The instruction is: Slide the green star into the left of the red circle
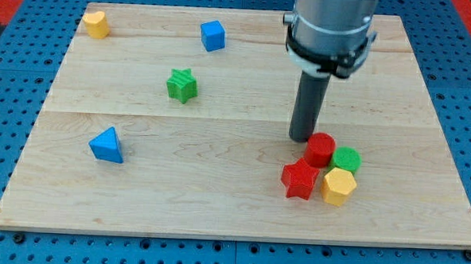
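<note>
Green star (182, 85) resting on the table (216, 203) left of centre, well apart from my tip (301, 138), a bare rod end with no fingers to open or close, just beside the red circle (320, 148).

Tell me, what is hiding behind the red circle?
Just behind the red circle stands my tip, at its upper left. The rod covers the board right behind it, so nothing else shows there. The green circle sits beside it, on the view's right.
</note>
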`<state>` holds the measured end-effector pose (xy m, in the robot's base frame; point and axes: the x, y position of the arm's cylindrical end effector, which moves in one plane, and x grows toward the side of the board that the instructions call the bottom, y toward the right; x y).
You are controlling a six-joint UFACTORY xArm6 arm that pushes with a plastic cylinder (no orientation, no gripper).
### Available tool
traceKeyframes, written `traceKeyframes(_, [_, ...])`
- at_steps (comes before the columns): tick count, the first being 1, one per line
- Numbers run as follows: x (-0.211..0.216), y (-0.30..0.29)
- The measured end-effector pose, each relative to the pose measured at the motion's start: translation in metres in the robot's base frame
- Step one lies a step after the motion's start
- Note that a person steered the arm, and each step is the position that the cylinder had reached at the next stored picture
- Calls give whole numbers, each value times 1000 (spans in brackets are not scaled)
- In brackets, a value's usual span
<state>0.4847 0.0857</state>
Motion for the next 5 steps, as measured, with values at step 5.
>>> traceKeyframes(5, [-118,-199])
